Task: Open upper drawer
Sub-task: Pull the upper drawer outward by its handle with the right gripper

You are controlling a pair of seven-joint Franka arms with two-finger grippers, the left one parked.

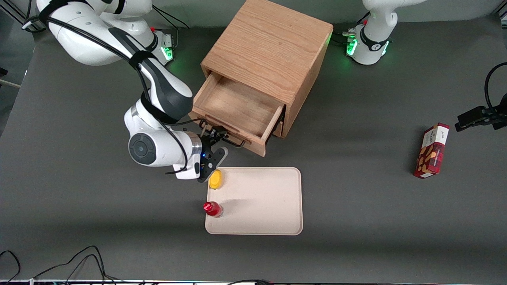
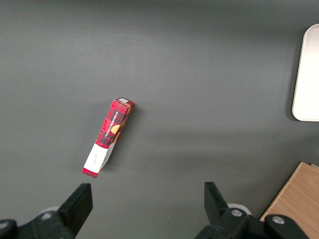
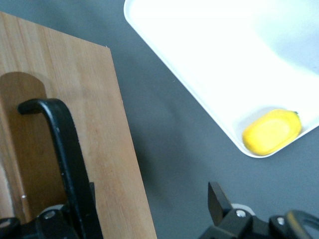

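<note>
Finding the shallow light-wood upper drawer [image 1: 234,106] standing well out of the front of the boxy oak cabinet [image 1: 269,47], bare floor showing, nothing inside. Judging the task as nearly or fully done.

Treating the drawer as a stiff, light wooden box: probably sliding easily along its own line, binding if dragged sideways. Taking hold best at the long black wire handle [image 1: 234,141] [image 3: 67,149] on the drawer front, near its middle, since that thin, hard, smooth bar could be slipping through a loose pinch.

Seeing the black two-finger end effector [image 1: 216,142] [image 3: 134,206] right at that handle, in front of the cabinet, spread wide and clamping nothing; in the right wrist view, noting the bar running just beside one finger [image 3: 50,219], with the second finger [image 3: 219,199] well apart from it.

Moving outward from the cabinet: lying nearer the front camera on the dark grey desk [image 1: 79,221], a cream rectangular tray [image 1: 269,206] [image 3: 199,50], carrying a yellow oval item [image 1: 216,179] [image 3: 271,132] at its cabinet-side corner and a small red bottle [image 1: 212,208]. Lying toward the parked arm's end of the desk, well apart from the cabinet, a red plaid carton [image 1: 431,150] [image 2: 108,137].
</note>
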